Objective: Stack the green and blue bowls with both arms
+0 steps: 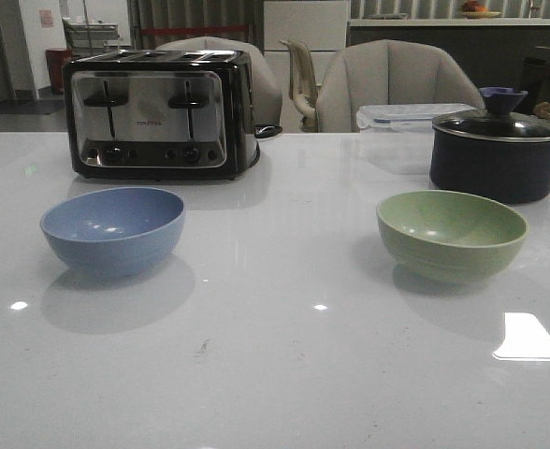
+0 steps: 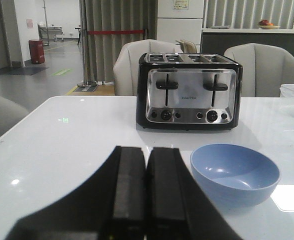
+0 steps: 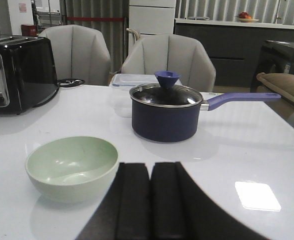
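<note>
The dusty blue bowl (image 1: 113, 228) stands upright and empty on the left of the white table. The pale green bowl (image 1: 452, 233) stands upright and empty on the right. Neither gripper shows in the front view. In the left wrist view my left gripper (image 2: 147, 152) is shut and empty, with the blue bowl (image 2: 235, 173) just beyond its tips and to one side. In the right wrist view my right gripper (image 3: 151, 167) is shut and empty, with the green bowl (image 3: 72, 167) close beside its fingers.
A black and chrome toaster (image 1: 159, 112) stands behind the blue bowl. A dark lidded pot (image 1: 499, 150) with a long handle (image 3: 242, 98) stands behind the green bowl, a clear plastic box (image 1: 408, 116) behind it. Chairs line the table's far edge.
</note>
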You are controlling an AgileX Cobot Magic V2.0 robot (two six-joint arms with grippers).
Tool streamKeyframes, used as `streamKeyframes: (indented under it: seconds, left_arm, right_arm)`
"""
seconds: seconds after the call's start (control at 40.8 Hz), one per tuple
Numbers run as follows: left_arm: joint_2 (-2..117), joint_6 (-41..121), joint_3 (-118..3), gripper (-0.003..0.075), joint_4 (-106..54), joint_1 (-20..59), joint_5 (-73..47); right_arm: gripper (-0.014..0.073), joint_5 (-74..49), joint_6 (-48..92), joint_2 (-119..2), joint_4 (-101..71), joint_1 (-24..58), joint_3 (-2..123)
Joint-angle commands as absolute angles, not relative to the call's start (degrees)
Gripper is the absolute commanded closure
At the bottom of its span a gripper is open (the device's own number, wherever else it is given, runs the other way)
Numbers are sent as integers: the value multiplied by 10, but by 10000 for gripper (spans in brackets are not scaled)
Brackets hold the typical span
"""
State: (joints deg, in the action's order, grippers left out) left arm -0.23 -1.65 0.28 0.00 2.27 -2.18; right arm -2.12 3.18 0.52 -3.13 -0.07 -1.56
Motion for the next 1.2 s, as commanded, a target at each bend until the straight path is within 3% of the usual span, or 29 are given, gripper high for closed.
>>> streamKeyframes:
  seconds: [0.0,0.759,0.955,1.176]
  left_arm:
    - [-13,-19,14,619,0,21,30]
    - [-13,-19,5,619,-4,21,53]
    - [-12,-19,-103,619,-5,21,37]
    - [49,-19,-291,619,-5,21,-81]
  right_arm:
    - [560,33,37,18,-32,-4,-16]
    - [560,40,37,18,-30,-3,-2]
    - [560,-21,37,18,-30,-3,100]
    - [560,-108,37,-46,-29,-3,259]
